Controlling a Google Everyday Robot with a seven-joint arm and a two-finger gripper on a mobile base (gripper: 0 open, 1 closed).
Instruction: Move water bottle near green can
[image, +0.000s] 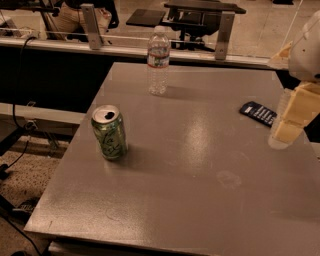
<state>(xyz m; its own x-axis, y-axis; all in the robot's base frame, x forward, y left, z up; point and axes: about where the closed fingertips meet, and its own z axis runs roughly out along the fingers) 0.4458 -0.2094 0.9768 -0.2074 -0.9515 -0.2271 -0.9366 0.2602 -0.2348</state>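
The water bottle (158, 61), clear and ribbed with a white cap and a white-and-red label band, stands upright near the far edge of the grey table (200, 190). The green can (109, 132), with pale swirls and a silver top, stands upright near the table's left edge, well in front of the bottle. My gripper (291, 119) is at the right edge of the view, above the table's right side, far from both the bottle and the can. It holds nothing that I can see.
A dark flat packet (258, 113) lies on the table's right side, just left of the gripper. Behind the table runs a rail with metal posts (91, 26), with chairs beyond it. Cables hang at the left.
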